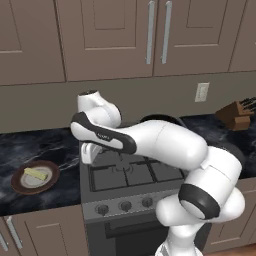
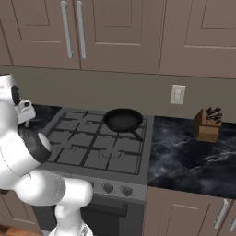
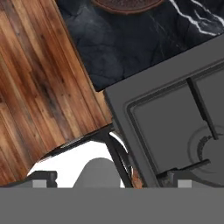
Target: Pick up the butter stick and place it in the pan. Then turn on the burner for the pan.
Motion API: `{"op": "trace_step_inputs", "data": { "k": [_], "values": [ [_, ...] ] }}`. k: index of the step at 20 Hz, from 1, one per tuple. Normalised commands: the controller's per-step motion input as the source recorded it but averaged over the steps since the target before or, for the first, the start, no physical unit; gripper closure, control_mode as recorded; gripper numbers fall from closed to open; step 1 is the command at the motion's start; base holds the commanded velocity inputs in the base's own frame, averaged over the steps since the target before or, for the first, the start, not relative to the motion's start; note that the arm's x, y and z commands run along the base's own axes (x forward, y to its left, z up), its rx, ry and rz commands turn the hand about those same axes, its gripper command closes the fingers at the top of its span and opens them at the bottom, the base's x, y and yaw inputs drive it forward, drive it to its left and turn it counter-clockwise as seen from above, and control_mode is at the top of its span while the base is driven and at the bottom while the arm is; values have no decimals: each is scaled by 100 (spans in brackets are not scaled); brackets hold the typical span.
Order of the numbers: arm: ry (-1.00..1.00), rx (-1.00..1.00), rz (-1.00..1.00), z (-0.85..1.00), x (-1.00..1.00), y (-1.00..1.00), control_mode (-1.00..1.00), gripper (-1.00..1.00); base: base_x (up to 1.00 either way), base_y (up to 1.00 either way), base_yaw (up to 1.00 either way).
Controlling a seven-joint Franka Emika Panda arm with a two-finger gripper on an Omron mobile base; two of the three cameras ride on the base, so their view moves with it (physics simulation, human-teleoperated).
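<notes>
The butter stick (image 1: pixel 36 174) is a small yellow bar. It lies on a round plate (image 1: pixel 20 186) with a brown rim. The plate sits on the dark stone counter (image 1: pixel 40 145), to the left of the stove (image 1: pixel 131 176). The butter is not in the pan.

The pan (image 2: pixel 123 120) is black and round. It sits on the back of the stove, on the right side, with its short handle pointing to the front. Nothing is in it.

My hand (image 1: pixel 90 151) hangs over the front left corner of the stove, pointing down. It is near the plate but not touching it. My fingers (image 3: pixel 43 178) are spread wide apart and hold nothing. Looking down past them, I see the stove corner, the dark counter, the wood floor and the brown edge of the plate at the top.

The stove has round knobs (image 1: pixel 125 205) in a row on its front. A wooden block full of knives (image 2: pixel 207 124) stands on the counter far to the right. A white wall plug (image 2: pixel 177 94) is on the wall near it. Brown cupboards (image 1: pixel 107 35) hang above.
</notes>
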Motion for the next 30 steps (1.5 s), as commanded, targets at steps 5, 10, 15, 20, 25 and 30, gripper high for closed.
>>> {"op": "trace_step_inputs", "data": {
  "k": [5,10,15,20,25,30],
  "values": [
    [0,14,1,-6,0,32,-100,-100,0,0,0],
    [-1,1,0,0,4,47,-100,-100,0,0,0],
    [0,0,0,0,10,43,-100,-100,0,0,0],
    [1,0,0,0,30,40,-100,-100,0,0,0],
    [0,0,0,-5,33,36,-100,-100,0,0,0],
    [0,-5,0,-4,24,37,-100,-100,0,0,0]
  ]
}}
